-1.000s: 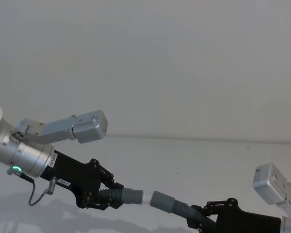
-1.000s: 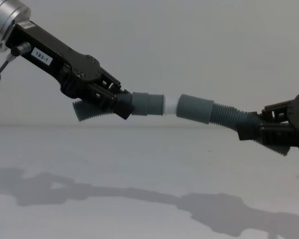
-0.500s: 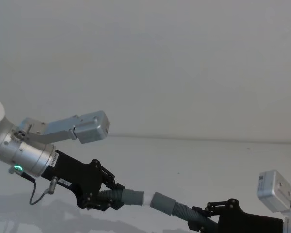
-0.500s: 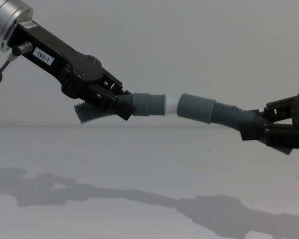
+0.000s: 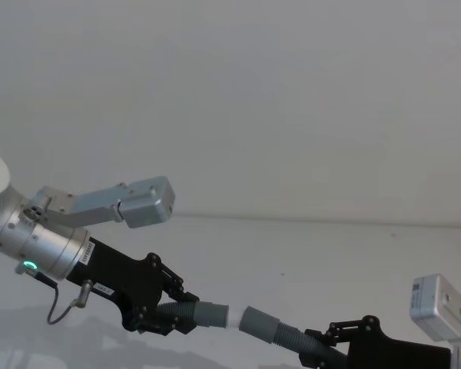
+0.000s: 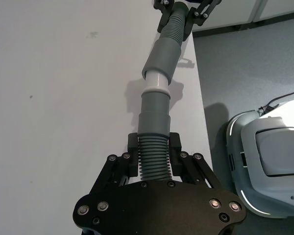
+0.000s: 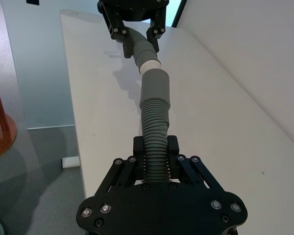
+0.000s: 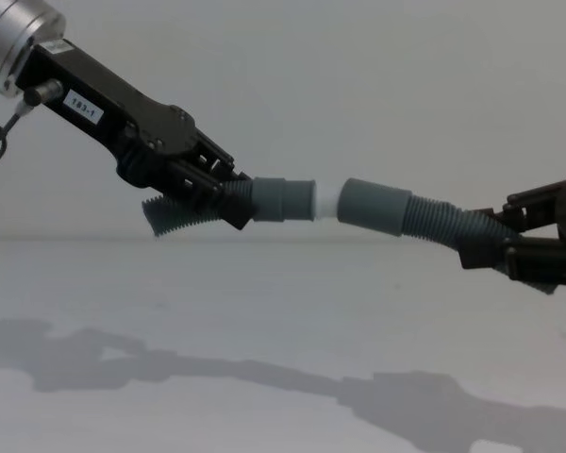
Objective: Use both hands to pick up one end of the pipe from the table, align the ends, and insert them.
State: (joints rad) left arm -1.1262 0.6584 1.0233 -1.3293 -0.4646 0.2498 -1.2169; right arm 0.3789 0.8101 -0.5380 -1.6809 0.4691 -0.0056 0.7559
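Dark grey ribbed hose is hanging in two short pieces above the white table (image 8: 264, 311), one piece in each gripper. In the chest view the left gripper (image 8: 208, 193) is reaching in from the upper left of the frame, its jaws clamping the ribbed part of the left hose piece (image 8: 184, 215); the loose tail of that piece is sticking out down and behind the jaws. The smooth cuff (image 8: 283, 200) with its white tip (image 8: 326, 201) is pointing toward the middle of the frame. The right gripper (image 8: 509, 247) is coming in at the right edge, a little lower, its jaws closing on the ribbed part of the right hose piece (image 8: 439, 220), whose wider socket cuff (image 8: 375, 205) is facing the white tip.

The two ends are meeting at the centre of the frame: the white tip is touching or just entering the socket mouth, and most of it is showing outside. The long axes are nearly in one line, the right piece sloping up slightly toward the joint. In the left wrist view the cuff (image 6: 155, 108) and socket (image 6: 164, 55) are lining up almost straight, so the next move looks like a push along that shared axis, the left gripper being nearer the joint than the right.
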